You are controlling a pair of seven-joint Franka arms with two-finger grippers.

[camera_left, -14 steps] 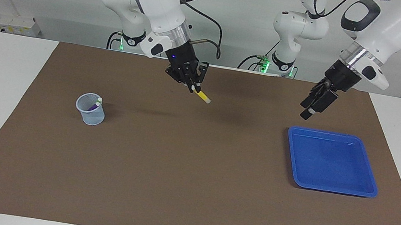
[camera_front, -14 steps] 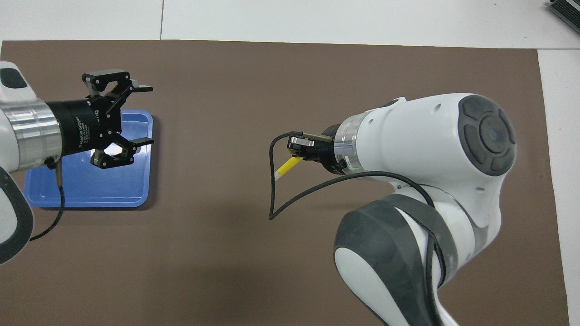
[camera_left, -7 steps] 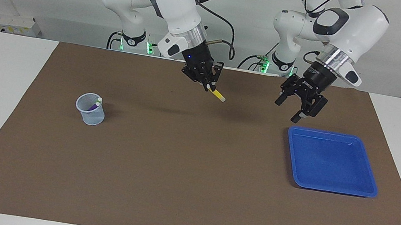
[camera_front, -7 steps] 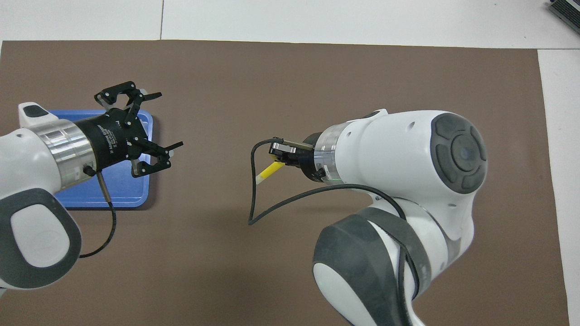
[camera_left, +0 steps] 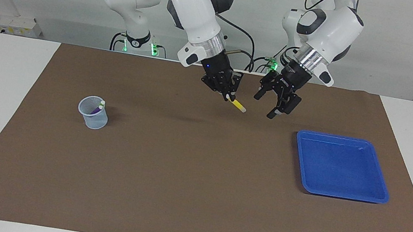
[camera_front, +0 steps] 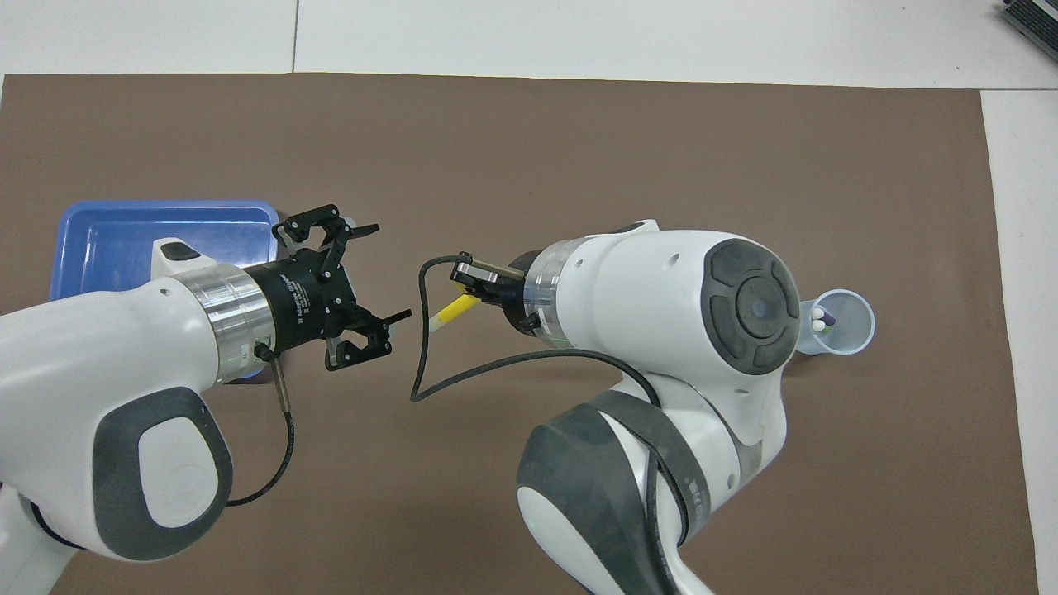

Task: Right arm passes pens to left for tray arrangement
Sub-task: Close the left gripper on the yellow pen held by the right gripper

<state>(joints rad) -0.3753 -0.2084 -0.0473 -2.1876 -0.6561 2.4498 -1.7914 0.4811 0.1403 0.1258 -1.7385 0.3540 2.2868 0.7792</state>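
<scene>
Facing view: the right hand [camera_left: 230, 96] hangs over the brown mat [camera_left: 193, 197] at mid-worktop, pinched shut on the yellow pen [camera_left: 238, 105], whose pale tip slants down toward the left hand [camera_left: 268, 105]. That hand is close beside the pen tip, its fingers spread wide and holding nothing, not touching the pen. The blue tray [camera_left: 381, 198] lies on the mat toward the left arm's end, with nothing in it. The mesh cup [camera_left: 93, 118] stands toward the right arm's end with a purple pen [camera_left: 98, 108] poking out; only here is the height of both hands above the mat plain.

Overhead view: the right arm's bulk hides most of the right hand [camera_front: 473, 291], yet the yellow pen [camera_front: 453, 310] juts out toward the left hand [camera_front: 384, 277], whose two fingers gape on either side of the gap. The tray [camera_front: 91, 227] is partly covered by the left arm. Looking down into the cup [camera_front: 864, 339] shows two pale pen ends side by side, which the facing view does not separate.
</scene>
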